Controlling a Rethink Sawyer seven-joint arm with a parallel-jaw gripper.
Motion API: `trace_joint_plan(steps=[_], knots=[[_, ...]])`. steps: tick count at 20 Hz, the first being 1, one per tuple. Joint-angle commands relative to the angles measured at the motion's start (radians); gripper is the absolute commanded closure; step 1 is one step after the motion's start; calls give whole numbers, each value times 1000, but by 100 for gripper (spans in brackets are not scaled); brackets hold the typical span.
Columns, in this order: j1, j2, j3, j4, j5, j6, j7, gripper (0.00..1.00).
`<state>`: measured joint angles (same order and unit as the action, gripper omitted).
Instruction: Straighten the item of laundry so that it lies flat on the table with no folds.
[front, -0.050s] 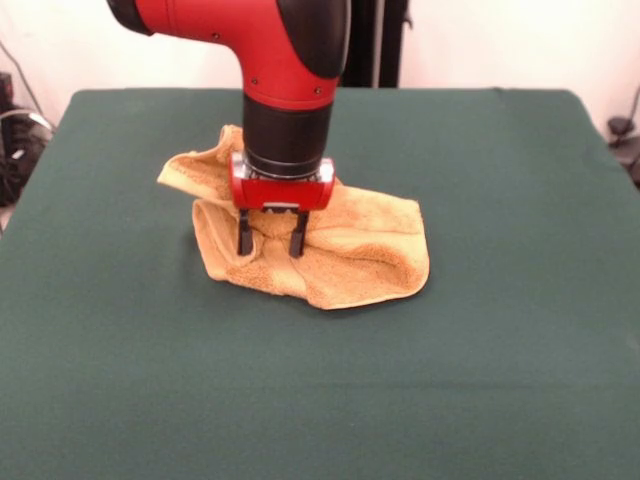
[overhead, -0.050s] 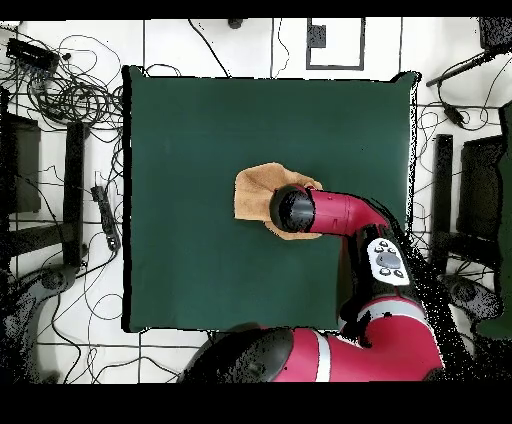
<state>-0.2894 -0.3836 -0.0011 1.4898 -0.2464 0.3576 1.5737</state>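
1. Right now I see the towel (front, -0.050s: 340, 250) lying crumpled a little above and left of the middle of the front view, on the table (front, -0.050s: 500, 350).
2. From my screen, it is bunched rather than flat: a loose flap sticks out toward the upper left, a rolled fold runs down its left side, and its right end curls over into a thick rounded edge.
3. I have the gripper (front, -0.050s: 271, 243) pointing straight down over the left half of the towel, hanging from the red and black arm (front, -0.050s: 270, 50) that enters from the top of the frame.
4. Its two dark fingers (front, -0.050s: 245, 235) stand apart with a clear gap, and a raised ridge of cloth sits in that gap; their tips are down at the towel's surface.
5. I cannot tell whether the fingers are pressing the ridge or only straddling it, so I would not call it a grip.
6. In the overhead view, the towel (overhead, -0.050s: 255, 190) shows just right of the frame's centre, with the arm's wrist (overhead, -0.050s: 295, 210) covering its right part, so only the left portion and a sliver along the lower edge are visible.
7. Around the towel I see plain green cloth on every side, well clear of the table's edges (overhead, -0.050s: 128, 200).
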Motion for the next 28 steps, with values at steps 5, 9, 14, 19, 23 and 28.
trace_joint_plan(steps=[5, 9, 14, 19, 23, 28], knots=[[27, 223, 48, -49, 5, -123, 172, 0], [21, 226, 56, -25, -6, -143, 165, 0], [10, 231, 41, 57, -35, -201, 178, 0], [20, 252, -5, 138, -65, -273, 200, 0], [11, 290, -23, 183, -73, -349, 209, 0], [17, 302, -44, 238, -79, -404, 195, 0]])
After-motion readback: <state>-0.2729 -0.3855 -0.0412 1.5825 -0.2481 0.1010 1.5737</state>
